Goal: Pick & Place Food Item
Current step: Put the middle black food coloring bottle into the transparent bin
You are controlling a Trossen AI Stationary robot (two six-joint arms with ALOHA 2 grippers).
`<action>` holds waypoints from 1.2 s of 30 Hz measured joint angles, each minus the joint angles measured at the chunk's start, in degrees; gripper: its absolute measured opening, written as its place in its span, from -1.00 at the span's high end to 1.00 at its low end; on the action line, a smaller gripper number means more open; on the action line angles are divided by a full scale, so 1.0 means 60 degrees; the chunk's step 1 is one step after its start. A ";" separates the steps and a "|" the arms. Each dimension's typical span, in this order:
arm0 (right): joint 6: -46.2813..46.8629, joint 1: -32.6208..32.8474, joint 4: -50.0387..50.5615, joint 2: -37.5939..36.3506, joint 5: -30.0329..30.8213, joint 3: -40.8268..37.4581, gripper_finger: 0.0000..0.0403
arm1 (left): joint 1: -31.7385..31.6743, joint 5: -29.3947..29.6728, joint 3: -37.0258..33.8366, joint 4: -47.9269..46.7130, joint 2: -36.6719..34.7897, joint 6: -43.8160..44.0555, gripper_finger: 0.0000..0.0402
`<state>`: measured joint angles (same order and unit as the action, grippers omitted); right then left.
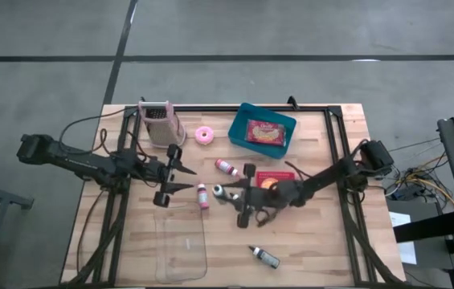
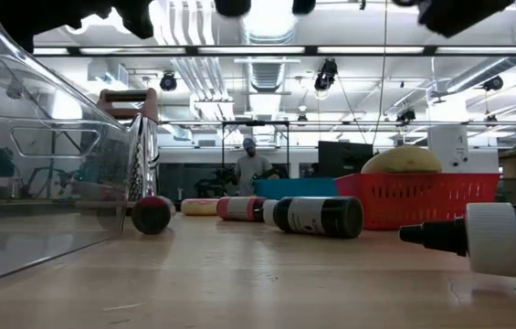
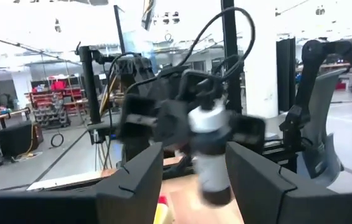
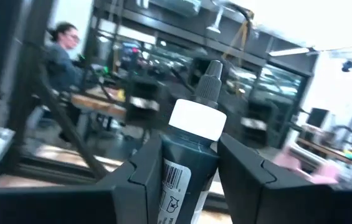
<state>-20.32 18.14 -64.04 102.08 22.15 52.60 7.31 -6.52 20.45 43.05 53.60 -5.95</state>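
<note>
My right gripper (image 1: 235, 195) is over the middle of the table, shut on a dark bottle (image 4: 185, 165) with a white cap and a grey nozzle. My left gripper (image 1: 180, 178) faces it from the table's left, open, with nothing between its fingers (image 3: 144, 174). The left wrist view shows the held bottle (image 3: 210, 143) just beyond them. A food packet (image 1: 264, 132) lies in the teal bin (image 1: 239, 120) at the back. A yellowish food item (image 2: 402, 162) sits in the red basket (image 2: 426, 201), which is partly under my right arm. My right gripper pinches the dark bottle's body (image 4: 174, 177) just below the white cap, between its two fingers. The fingers come about level from the table's right and cross the upright bottle. The cap (image 1: 219, 191) and nozzle stick up above the fingers. The bottle is lifted off the table.
A grater (image 1: 161, 122) and a pink donut stand at the back. Two pink bottles (image 1: 227, 166) (image 1: 202, 195) lie mid-table. A clear container (image 1: 180, 245) and a dark bottle (image 1: 264, 256) are near the front edge. Another dark bottle (image 2: 317, 217) lies on the tabletop.
</note>
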 joint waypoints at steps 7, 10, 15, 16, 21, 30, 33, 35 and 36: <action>-0.0007 -0.0532 0.0154 0.0267 -0.0616 0.0130 0.43 | -0.0009 0.0526 0.0051 0.0036 0.0439 0.0207 0.11; 0.0124 -0.0818 0.0223 0.0376 -0.0927 0.0216 0.43 | -0.0011 0.0596 0.0146 0.0140 0.0669 0.0243 0.11; 0.0306 -0.1017 0.0202 0.0604 -0.1039 0.0299 0.43 | -0.0011 0.0601 0.0229 0.0360 0.0878 0.0388 0.11; 0.0317 -0.1043 0.0207 0.0631 -0.1061 0.0299 0.43 | -0.0015 0.0597 0.0229 0.0427 0.0921 0.0399 0.11; 0.0357 -0.1130 0.0327 0.0694 -0.1030 0.0456 0.43 | -0.0015 0.0624 0.0229 0.0590 0.1046 0.0539 0.11; 0.0352 -0.1256 0.0544 0.0787 -0.1033 0.0813 0.43 | -0.0018 0.0680 0.0229 0.0618 0.1093 0.0736 0.11; 0.0333 -0.1277 0.0728 0.0787 -0.1145 0.0993 0.43 | -0.0018 0.0680 0.0229 0.0618 0.1100 0.0749 0.11; 0.0361 -0.1334 0.0794 0.0784 -0.1289 0.1121 0.43 | -0.0018 0.0678 0.0229 0.0661 0.1100 0.0749 0.11; 0.0357 -0.1351 0.0860 0.0783 -0.1286 0.1189 0.43 | -0.0018 0.0678 0.0229 0.0680 0.1100 0.0749 0.11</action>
<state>-18.18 10.04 -58.88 106.78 14.44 59.73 7.20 -2.46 21.82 47.13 60.20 -1.45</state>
